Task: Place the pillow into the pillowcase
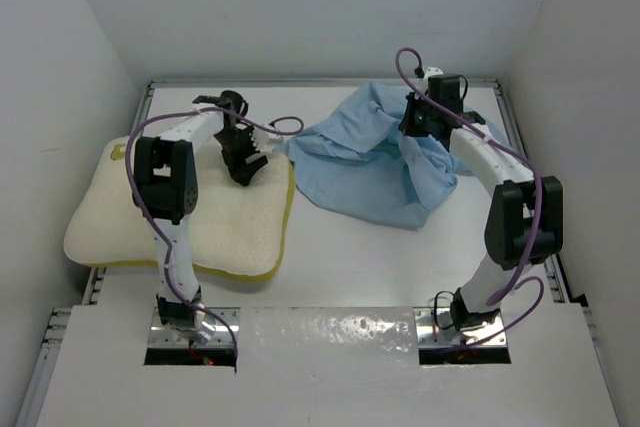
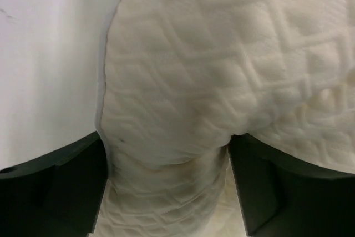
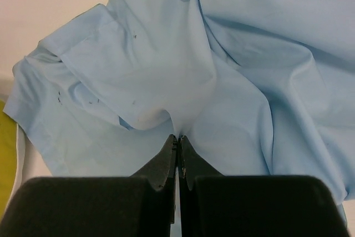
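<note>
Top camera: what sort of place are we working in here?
Probably a lab test booth: plain white walls box in a white table, the left arm and right arm are bolted at its near edge, and a pillow and pillowcase lie on it.

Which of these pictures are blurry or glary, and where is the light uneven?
Top view: soft even light, faint shadows, one glare patch on the near board. Left wrist view: the pillow sits so close its quilting looks soft; the fingers beside it are dark blurs. Right wrist view: the pillowcase folds are crisp, the shut fingers almost black.
</note>
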Motion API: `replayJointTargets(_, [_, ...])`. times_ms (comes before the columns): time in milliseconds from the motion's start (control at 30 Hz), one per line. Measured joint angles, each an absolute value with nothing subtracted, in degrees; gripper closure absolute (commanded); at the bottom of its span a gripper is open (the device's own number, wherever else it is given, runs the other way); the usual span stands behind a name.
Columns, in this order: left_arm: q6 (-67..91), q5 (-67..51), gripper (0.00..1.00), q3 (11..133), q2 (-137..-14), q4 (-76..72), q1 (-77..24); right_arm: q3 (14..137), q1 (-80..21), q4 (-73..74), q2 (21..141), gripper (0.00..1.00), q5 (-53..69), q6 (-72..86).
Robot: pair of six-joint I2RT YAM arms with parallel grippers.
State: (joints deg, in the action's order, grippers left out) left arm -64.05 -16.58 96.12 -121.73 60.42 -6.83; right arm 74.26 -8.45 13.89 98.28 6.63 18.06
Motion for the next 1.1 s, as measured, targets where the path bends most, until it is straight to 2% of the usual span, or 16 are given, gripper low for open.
replayJointTargets(33, [-62.7, -16.0, 0.46, 95.4, -121.1, 59.1, -6.8, 74.2, -8.4, 13.9, 98.3, 1.0, 6.5, 18.0])
replayJointTargets(67, [-61.0, -15.4, 0.7, 95.2, -121.0, 58.3, -6.9, 74.1, -8.4, 13.9, 98.2, 1.0, 6.4, 18.0])
replayJointTargets(100, [-59.3, -14.8, 1.0, 95.2, -121.0, 57.7, -7.0, 74.1, -8.4, 14.0, 98.1, 1.0, 6.3, 18.0])
replayJointTargets(267, [-54.4, -16.2, 1.0, 94.9, -119.3, 57.1, -6.4, 74.0, -8.4, 14.3, 97.8, 1.0, 6.1, 18.0])
replayJointTargets(467, [-52.2, -18.9, 1.0, 88.2, -103.5, 57.2, -7.9, 74.0, -9.0, 14.2, 96.2, 1.0, 6.1, 18.3])
replayJointTargets(667, [-44.9, -18.5, 1.0, 87.9, -94.0, 54.8, -23.2, 73.8, -11.7, 13.6, 92.1, 1.0, 6.3, 19.1])
replayJointTargets(867, [-34.7, -18.5, 1.0, 90.5, -106.0, 50.1, -36.2, 73.8, -13.9, 13.5, 90.3, 1.0, 7.1, 19.9])
replayJointTargets(1100, [-22.7, -11.4, 1.0, 104.2, -121.9, 47.3, -35.9, 69.9, -14.8, 14.2, 87.6, 1.0, 8.8, 21.4])
